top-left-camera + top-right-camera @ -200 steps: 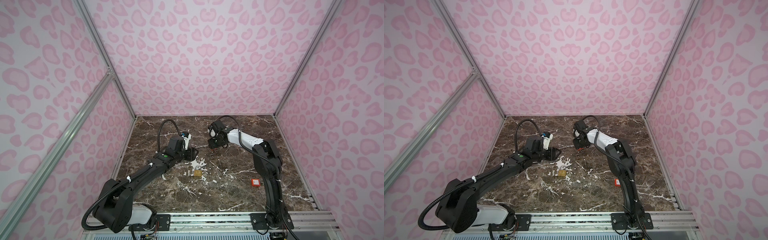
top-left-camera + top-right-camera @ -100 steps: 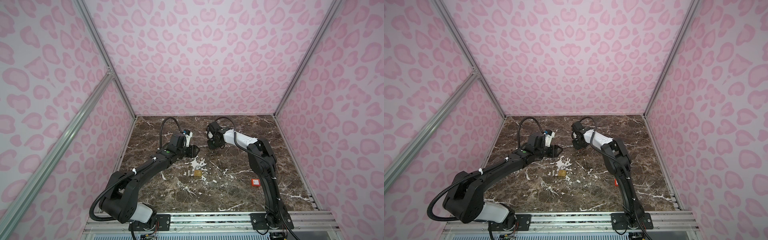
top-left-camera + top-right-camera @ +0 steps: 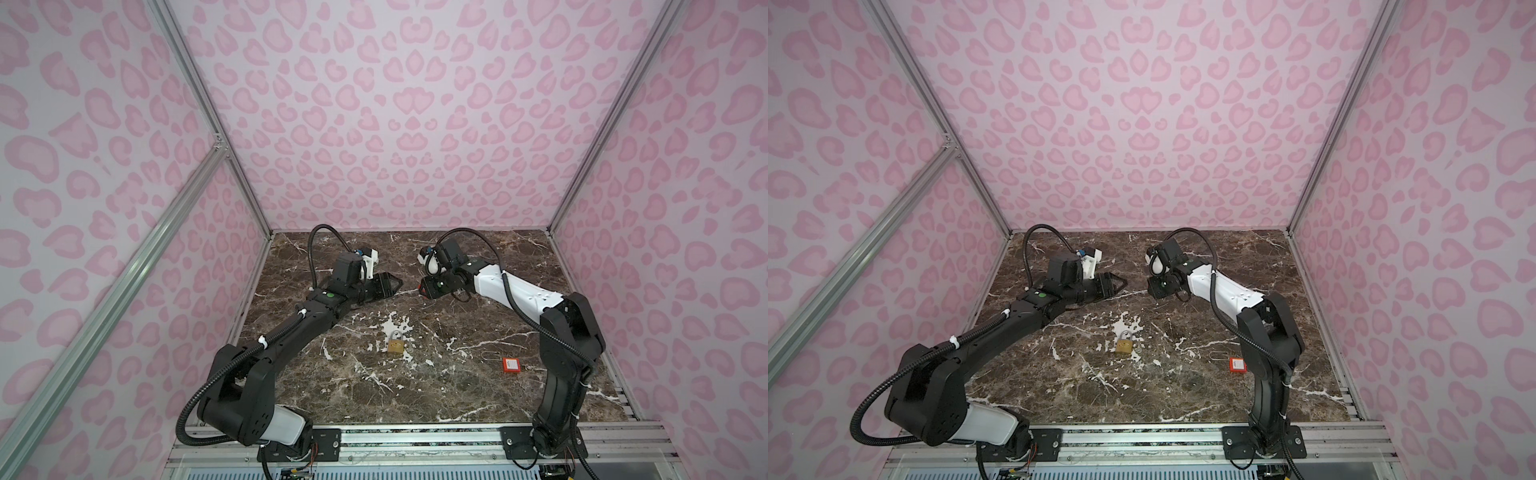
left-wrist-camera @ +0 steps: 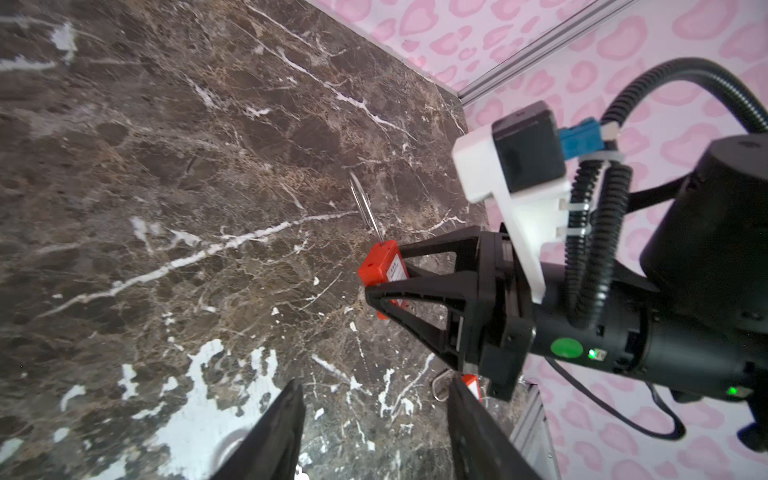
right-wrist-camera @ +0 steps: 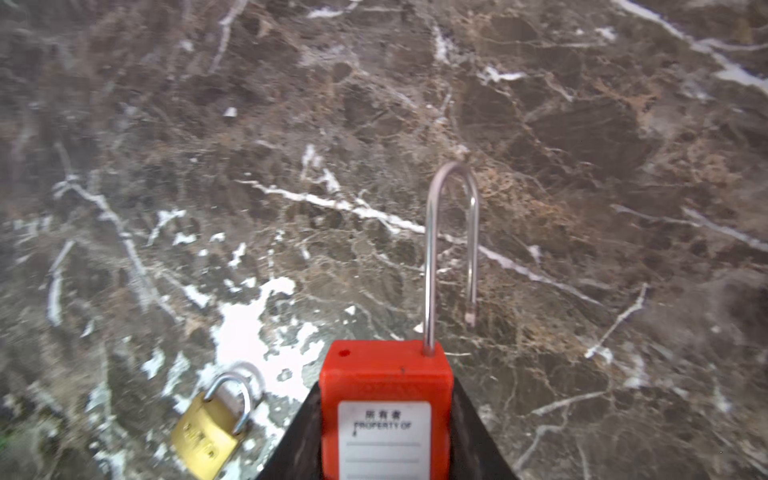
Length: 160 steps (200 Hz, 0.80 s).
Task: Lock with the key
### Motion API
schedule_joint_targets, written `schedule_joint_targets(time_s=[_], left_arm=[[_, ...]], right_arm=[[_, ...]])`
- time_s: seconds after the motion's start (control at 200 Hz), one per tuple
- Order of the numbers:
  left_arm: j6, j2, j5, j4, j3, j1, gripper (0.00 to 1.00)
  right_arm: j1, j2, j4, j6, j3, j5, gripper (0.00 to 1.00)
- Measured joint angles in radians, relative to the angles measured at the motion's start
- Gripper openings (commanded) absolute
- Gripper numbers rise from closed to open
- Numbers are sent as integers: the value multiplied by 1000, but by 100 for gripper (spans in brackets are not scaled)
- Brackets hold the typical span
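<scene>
Over the marble table point(image 3: 457, 390), the left gripper point(image 4: 376, 415) hangs empty with its fingers spread. It faces the right gripper point(image 4: 384, 272), which clamps the red padlock point(image 5: 384, 399) above the far middle (shackle sprung open). A brass padlock point(image 3: 395, 345) lies mid-table, and a second red padlock point(image 3: 511, 365) lies well to its right.

A dark brown marble tabletop point(image 3: 457, 399) with white veins is carrying two things. A brass padlock point(image 3: 395, 343) is lying flat near its middle, just beside a white patch. A red padlock point(image 3: 511, 365) is lying well apart from it, toward the right edge, its thin shackle pointing toward the middle.
</scene>
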Motion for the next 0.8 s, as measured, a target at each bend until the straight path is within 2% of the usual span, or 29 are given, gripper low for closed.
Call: schedule_joint_targets(time_s=[0.3, 0.485, 0.8], left_arm=[[-80, -3, 90, -2, 14, 37, 55], [-106, -21, 130, -8, 15, 53, 54], [-132, -23, 171, -22, 33, 57, 52]], right_arm=[[54, -51, -1, -10, 96, -115, 32], [87, -36, -25, -25, 174, -99, 32], [100, -37, -59, -48, 178, -77, 33]])
